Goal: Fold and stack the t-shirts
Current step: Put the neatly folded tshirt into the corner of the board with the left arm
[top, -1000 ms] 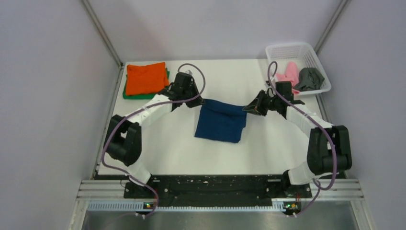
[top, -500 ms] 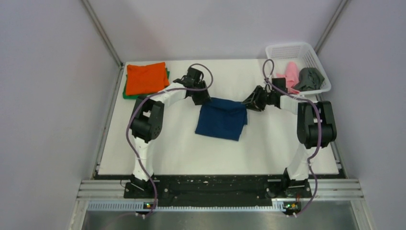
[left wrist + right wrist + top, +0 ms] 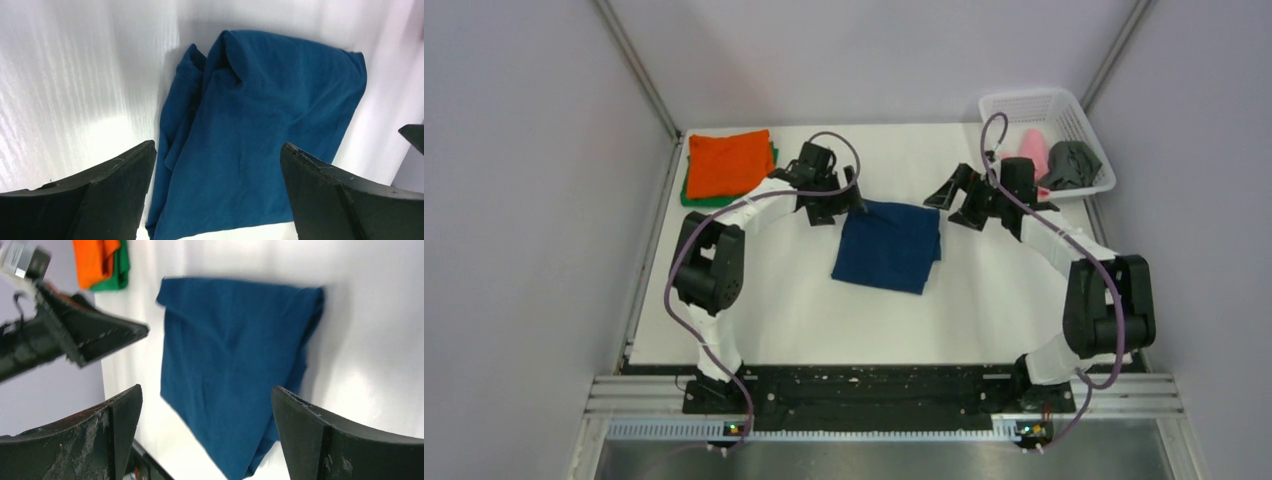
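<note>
1 navy t-shirt (image 3: 886,246), folded, white table (image 3: 984,310) showing beyond its edges; left gripper (image 3: 842,203) at 10 o'clock, right gripper (image 3: 951,206) at 2 o'clock, both spread wide

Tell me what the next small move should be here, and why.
Probably bring the left gripper down to the blue shirt's left edge and close its fingers on it. The shirt lies folded, this gripper and the right gripper are open and empty, and the orange shirt pile sits far left, on that arm's side.

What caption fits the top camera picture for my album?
Open left gripper and open right gripper flank the folded navy t-shirt; orange t-shirt sits stacked on green t-shirt.
</note>
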Tool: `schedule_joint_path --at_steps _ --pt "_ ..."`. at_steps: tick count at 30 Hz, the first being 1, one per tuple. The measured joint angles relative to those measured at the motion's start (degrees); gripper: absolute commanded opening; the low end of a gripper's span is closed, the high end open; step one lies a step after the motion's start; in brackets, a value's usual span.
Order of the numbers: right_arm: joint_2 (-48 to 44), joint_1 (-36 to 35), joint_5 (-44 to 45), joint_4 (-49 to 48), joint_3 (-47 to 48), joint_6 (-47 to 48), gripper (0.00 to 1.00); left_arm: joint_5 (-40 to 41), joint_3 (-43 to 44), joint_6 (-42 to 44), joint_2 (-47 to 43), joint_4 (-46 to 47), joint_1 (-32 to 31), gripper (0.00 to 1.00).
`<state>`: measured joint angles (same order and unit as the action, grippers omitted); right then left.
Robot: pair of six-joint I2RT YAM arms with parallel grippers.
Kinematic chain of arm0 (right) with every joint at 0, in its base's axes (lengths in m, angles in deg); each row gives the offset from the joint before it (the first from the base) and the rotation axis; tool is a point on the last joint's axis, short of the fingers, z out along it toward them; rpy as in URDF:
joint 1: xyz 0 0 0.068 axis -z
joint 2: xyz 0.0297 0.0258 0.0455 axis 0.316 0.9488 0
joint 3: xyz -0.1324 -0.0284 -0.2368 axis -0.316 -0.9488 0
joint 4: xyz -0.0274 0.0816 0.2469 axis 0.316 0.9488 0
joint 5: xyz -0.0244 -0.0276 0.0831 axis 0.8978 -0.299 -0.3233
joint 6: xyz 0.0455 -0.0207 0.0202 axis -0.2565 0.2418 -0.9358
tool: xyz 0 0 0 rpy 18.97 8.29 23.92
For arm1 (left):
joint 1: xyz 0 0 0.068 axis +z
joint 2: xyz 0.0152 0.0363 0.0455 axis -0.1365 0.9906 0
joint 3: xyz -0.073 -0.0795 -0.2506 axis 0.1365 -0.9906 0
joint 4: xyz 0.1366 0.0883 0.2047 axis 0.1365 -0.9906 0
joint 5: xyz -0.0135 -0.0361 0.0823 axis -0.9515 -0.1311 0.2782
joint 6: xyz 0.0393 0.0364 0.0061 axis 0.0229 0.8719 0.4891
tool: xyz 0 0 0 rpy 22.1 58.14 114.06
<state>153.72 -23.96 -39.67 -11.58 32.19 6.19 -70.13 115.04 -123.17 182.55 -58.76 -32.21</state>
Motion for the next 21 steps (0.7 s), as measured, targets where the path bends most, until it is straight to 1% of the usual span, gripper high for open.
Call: schedule_joint_path --at_steps 3,6,9,11,12,14,16,18,19,21 --pt "-3.89 -2.27 -1.60 -1.60 -3.93 0.17 0.99 -2.38 -0.63 1.70 -0.07 0.17 0.00 0.99" --pt "-8.07 -3.23 -1.88 -0.79 -9.38 0.52 0.99 -4.52 -0.66 3.72 1.70 0.13 -0.07 0.99" --pt "-12.55 -3.23 -0.81 2.23 -12.94 1.33 0.99 -5.53 -0.13 5.20 5.33 -0.63 -0.46 0.94" --pt "-17.14 -3.19 0.63 4.81 -14.53 2.03 0.99 -6.36 1.53 5.77 6.71 -1.55 -0.66 0.86" --pt "-18.73 -3.19 1.14 5.64 -14.82 2.21 0.99 -6.16 1.99 5.86 6.93 -1.49 -0.83 0.80" --pt "-23.47 -3.19 2.93 7.69 -15.21 2.80 0.99 -6.16 2.23 6.03 7.78 -1.57 -1.49 0.62" --pt "-28.11 -3.19 4.92 9.53 -15.54 3.21 0.99 -5.46 2.25 6.14 7.91 -1.79 -2.38 0.52" --pt "-32.41 -3.19 7.23 11.30 -15.96 3.43 0.99 -4.59 2.54 6.01 8.68 -2.16 -3.78 0.38" --pt "-34.23 -3.19 8.39 12.13 -16.28 3.61 0.99 -3.15 3.23 6.01 9.07 -2.93 -4.76 0.28" --pt "-37.33 -3.19 10.56 13.84 -17.09 3.85 0.99 -0.48 5.55 5.49 10.54 -4.90 -6.73 0.03"
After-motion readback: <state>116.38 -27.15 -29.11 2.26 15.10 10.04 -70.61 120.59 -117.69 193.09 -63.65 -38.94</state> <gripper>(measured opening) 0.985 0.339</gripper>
